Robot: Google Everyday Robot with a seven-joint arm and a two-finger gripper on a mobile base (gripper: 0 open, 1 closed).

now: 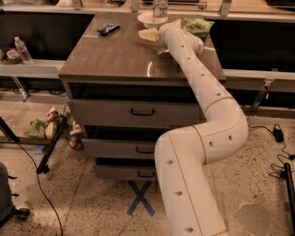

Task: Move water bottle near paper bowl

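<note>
one risk: the water bottle [160,8] stands just in front of the paper bowl [151,19] at the far edge of the cabinet [115,55]; the gripper [147,35] rests just in front of the bowl, open or closed i cannot tell; a careless swing could shove the bottle into the bowl and topple it
</note>
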